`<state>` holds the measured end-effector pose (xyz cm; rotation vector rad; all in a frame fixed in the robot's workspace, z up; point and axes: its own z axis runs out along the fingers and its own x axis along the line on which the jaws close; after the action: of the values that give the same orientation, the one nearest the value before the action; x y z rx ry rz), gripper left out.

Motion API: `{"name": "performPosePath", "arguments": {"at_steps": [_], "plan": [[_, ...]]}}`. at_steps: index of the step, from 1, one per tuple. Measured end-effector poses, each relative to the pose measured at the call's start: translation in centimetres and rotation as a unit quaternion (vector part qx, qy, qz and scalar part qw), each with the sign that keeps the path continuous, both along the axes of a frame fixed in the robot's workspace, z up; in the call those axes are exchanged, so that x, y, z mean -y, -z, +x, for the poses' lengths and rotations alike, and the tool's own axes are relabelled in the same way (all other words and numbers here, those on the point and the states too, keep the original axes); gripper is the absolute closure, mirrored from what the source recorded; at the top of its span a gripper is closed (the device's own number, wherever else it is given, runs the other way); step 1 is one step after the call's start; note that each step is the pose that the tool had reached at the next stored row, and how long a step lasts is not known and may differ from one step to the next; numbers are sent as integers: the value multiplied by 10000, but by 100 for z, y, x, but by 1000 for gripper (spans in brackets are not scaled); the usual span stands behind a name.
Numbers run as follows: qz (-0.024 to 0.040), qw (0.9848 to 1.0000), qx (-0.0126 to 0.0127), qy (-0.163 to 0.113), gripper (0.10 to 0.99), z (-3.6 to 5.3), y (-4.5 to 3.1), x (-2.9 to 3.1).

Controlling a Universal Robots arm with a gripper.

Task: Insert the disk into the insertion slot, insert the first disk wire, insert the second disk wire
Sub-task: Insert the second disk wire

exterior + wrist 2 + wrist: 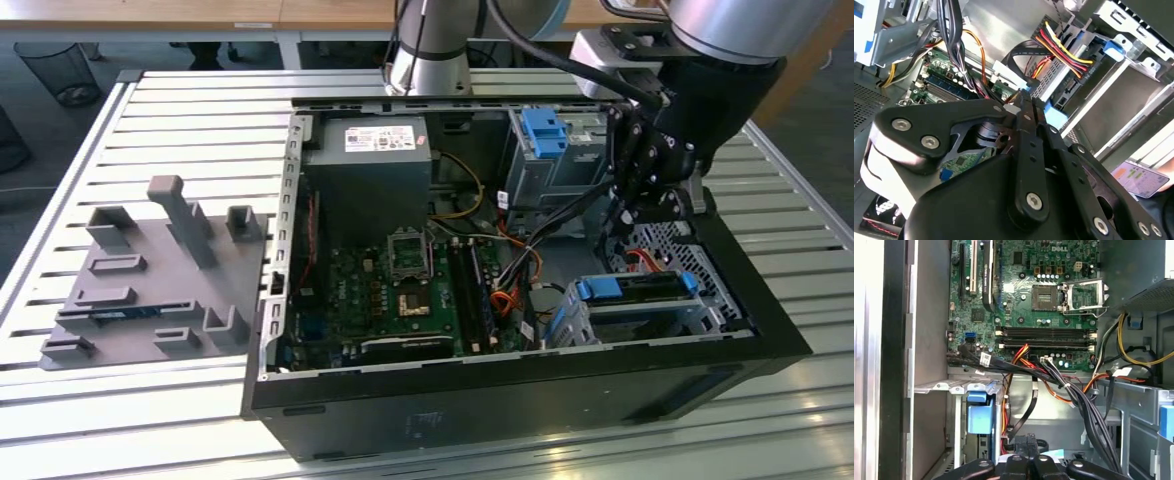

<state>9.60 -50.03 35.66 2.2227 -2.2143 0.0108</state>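
Disk (638,287) sits seated in the insertion slot (667,310), directly below the hand (1026,97), whose fingers are pressed together on a wire connector (1021,86).

perforated silver sheet-metal insertion slot (674,262)

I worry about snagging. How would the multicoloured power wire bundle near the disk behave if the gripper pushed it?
The wire bundle probably flexes rather than resists: its thin separate strands curve toward the connector. It looks light. It would likely spring back, since one end is plugged in beside the blue disk caddy. The gripper sits close above.
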Motion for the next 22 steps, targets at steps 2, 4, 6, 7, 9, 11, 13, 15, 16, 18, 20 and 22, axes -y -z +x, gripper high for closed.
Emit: {"name": "performPosePath", "arguments": {"at_steps": [2, 4, 6, 7, 9, 11, 13, 15, 16, 18, 20, 22], "plan": [[-1, 10000, 0, 0, 914, 0, 5, -12], [0, 10000, 0, 0, 902, 1, 16, -19], [-2, 10000, 0, 2, 839, 3, 28, -23], [-1, 10000, 0, 3, 839, 7, 35, -25], [-2, 10000, 0, 10, 839, 16, 48, -27], [-9, 10000, 0, 18, 839, 23, 62, -27], [-41, 10000, 0, 25, 839, 25, 77, -29], [-73, 10000, 0, 29, 839, 31, 92, -31], [-90, 10000, 0, 32, 839, 33, 98, -32], [-127, 9999, 0, 36, 839, 42, 110, -36], [-172, 9998, 0, 40, 839, 51, 119, -41], [-226, 9997, 1, 43, 855, 60, 126, -46]]}}
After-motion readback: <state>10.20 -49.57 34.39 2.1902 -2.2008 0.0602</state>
